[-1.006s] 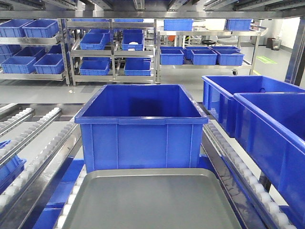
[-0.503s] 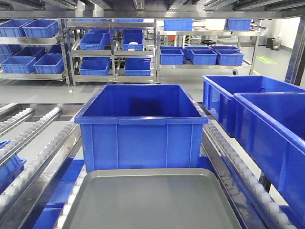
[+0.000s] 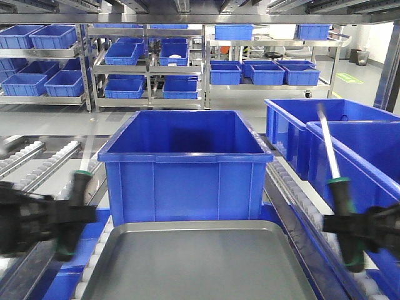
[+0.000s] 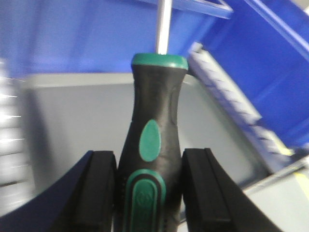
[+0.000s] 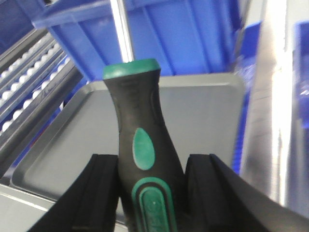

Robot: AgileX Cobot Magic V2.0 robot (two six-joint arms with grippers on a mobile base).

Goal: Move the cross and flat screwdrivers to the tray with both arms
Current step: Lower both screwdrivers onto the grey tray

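Observation:
The grey tray (image 3: pixel 200 262) lies on the roller lane in front of a large blue bin (image 3: pixel 185 164). My left gripper (image 3: pixel 67 220) is left of the tray, shut on a black-and-green screwdriver (image 3: pixel 72 209) held upright; in the left wrist view the handle (image 4: pixel 150 145) sits between the pads (image 4: pixel 99 191). My right gripper (image 3: pixel 349 228) is right of the tray, shut on a second black-and-green screwdriver (image 3: pixel 340 209), shaft up; the right wrist view shows its handle (image 5: pixel 142 145) above the tray (image 5: pixel 203 116). Tip types are not visible.
Blue bins (image 3: pixel 350 162) stand along the right lane. Roller conveyors (image 3: pixel 37 181) run on the left. Metal shelving with several blue bins (image 3: pixel 150 62) stands at the back. A metal rail (image 5: pixel 273 96) runs right of the tray.
Both grippers, each holding a screwdriver, have come into the front view from the sides, left and right of the tray. Before, neither arm showed.

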